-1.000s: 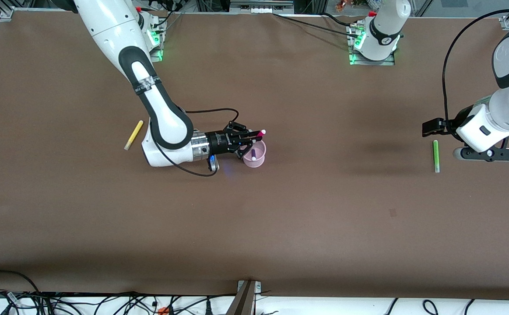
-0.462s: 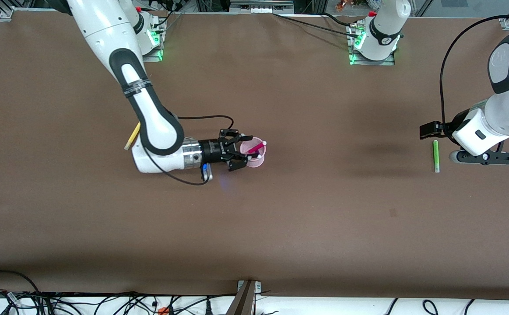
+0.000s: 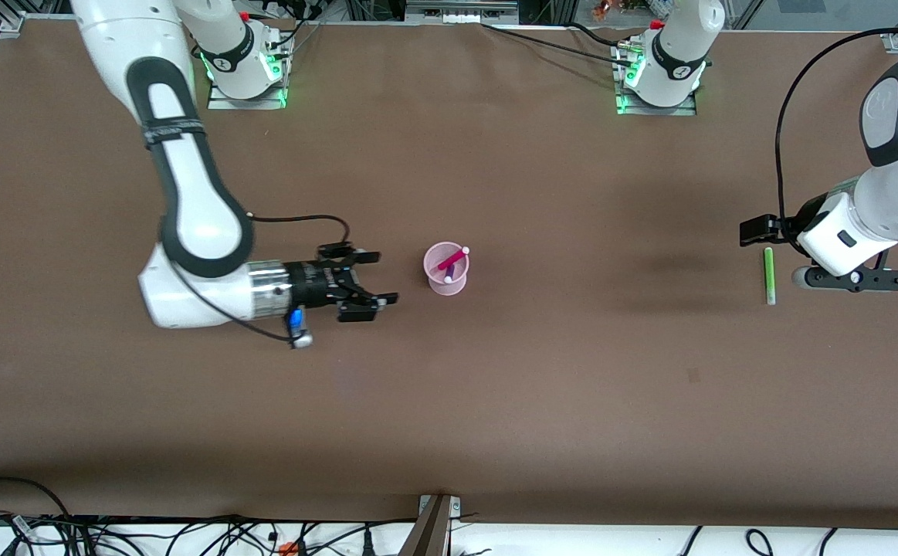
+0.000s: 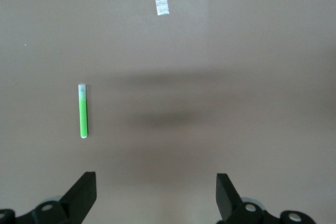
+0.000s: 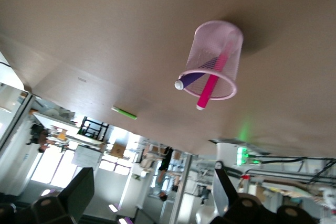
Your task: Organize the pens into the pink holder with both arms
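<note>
The pink holder (image 3: pixel 446 279) stands upright mid-table with the magenta pen (image 3: pixel 452 259) and the purple pen (image 3: pixel 449 273) leaning inside it. My right gripper (image 3: pixel 375 276) is open and empty, level with the holder and clear of it toward the right arm's end. In the right wrist view the holder (image 5: pixel 214 45) shows with both pens, and my right gripper (image 5: pixel 152 192) gapes. The green pen (image 3: pixel 768 275) lies flat at the left arm's end. My left gripper (image 3: pixel 759 230) hovers open beside it. The left wrist view shows the green pen (image 4: pixel 83 115) ahead of my left gripper (image 4: pixel 156 195). The yellow pen is hidden.
A small pale scrap (image 4: pixel 163 7) lies on the brown table (image 3: pixel 572 371). The arm bases (image 3: pixel 657 85) stand along the table edge farthest from the front camera. Cables hang along the nearest edge.
My right gripper let go of the magenta pen, which now stands in the holder, and drew back toward the right arm's end. The right forearm now covers the yellow pen. The left arm barely moved.
</note>
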Motion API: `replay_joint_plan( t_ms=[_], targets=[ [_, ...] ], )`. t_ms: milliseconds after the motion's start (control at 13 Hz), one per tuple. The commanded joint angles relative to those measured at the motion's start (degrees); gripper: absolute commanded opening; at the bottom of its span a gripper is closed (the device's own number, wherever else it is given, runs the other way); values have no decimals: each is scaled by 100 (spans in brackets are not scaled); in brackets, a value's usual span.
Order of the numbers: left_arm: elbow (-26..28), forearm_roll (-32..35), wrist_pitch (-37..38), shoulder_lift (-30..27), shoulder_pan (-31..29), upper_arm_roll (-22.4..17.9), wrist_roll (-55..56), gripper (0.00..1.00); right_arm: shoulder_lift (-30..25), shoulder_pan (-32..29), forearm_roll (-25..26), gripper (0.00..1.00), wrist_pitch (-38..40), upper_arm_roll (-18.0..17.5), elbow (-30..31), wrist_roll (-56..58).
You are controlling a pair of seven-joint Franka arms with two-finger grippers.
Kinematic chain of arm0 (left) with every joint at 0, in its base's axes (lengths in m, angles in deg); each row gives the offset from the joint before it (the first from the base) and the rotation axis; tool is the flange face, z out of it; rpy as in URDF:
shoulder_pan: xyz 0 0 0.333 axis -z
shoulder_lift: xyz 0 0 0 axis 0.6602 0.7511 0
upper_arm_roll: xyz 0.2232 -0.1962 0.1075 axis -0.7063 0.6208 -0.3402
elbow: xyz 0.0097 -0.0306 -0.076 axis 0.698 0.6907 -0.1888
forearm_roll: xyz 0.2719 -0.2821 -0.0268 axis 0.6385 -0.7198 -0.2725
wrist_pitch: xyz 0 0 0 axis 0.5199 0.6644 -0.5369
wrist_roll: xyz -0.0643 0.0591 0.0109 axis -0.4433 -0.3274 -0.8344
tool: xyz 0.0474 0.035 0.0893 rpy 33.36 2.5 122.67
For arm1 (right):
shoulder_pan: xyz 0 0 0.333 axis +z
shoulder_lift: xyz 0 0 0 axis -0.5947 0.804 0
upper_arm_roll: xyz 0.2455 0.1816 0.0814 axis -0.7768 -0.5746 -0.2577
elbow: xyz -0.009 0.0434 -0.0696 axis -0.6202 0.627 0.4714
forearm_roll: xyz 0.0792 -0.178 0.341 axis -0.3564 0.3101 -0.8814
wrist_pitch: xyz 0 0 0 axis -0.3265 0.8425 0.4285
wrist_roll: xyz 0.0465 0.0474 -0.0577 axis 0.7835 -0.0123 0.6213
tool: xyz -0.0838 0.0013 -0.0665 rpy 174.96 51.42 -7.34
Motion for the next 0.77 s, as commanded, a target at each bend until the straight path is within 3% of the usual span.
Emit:
replay_joint_plan(
  t_ms=[0,154,231,462,692],
  targets=[
    [-77,26,10,34,-53,53,-35,100,-462,-7,738,100,602,404,-356,31],
    [-77,26,10,42,-53,53,-35,100,-1156,-7,1886,100,743,467,-321,205],
    [-77,26,10,42,-44,53,-26,100,-1516,-7,2685,100,849,441,-303,520],
    [-77,26,10,86,-35,53,-35,100,-2422,2,4409,100,1148,441,-84,1704],
    [-86,18,10,86,-35,61,-17,100,-3161,2,5582,100,1219,458,337,2806]
  ],
)
